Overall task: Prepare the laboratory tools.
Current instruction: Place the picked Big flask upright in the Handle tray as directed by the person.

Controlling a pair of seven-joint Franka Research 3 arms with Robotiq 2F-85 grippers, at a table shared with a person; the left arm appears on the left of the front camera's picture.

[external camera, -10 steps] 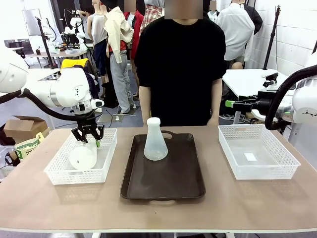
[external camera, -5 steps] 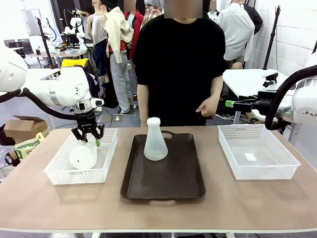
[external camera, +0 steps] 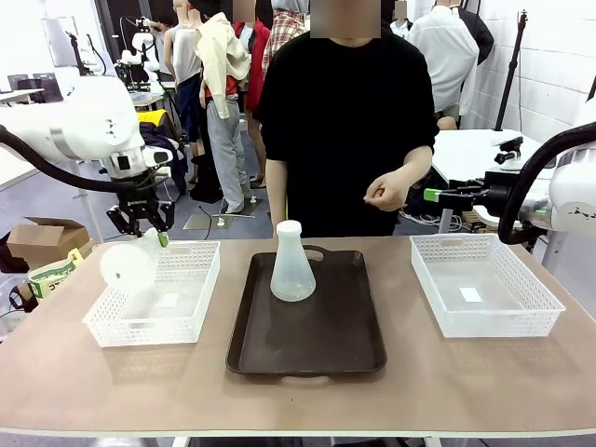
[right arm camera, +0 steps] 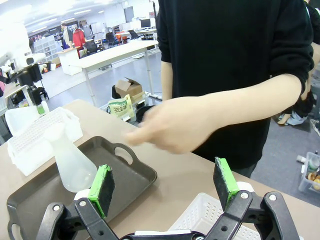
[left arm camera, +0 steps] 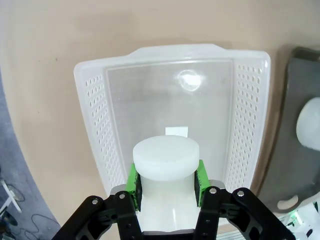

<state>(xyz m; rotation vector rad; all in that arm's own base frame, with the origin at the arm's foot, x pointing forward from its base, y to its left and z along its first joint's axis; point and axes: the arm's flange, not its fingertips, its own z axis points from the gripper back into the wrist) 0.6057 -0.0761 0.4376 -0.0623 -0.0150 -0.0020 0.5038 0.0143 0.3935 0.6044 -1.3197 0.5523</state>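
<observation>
Front view: the left gripper (external camera: 140, 226) holds one flask (external camera: 128, 264) by its neck, jaws clamped on it, tilted base-forward above the left basket's (external camera: 196, 307) outer edge. Its likely goal, the tray (external camera: 307, 345), lies toward the middle, where the second flask (external camera: 291, 264) stands upright at the far end, leaving open room nearer. The right gripper (right arm camera: 165, 187) hangs wide open near the person's hand (right arm camera: 167, 125).

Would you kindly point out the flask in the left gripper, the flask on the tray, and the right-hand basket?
held flask (external camera: 128, 264), front view, round base.
standing flask (external camera: 292, 277), front view, conical body.
right basket (external camera: 528, 318), front view, near rim.
</observation>
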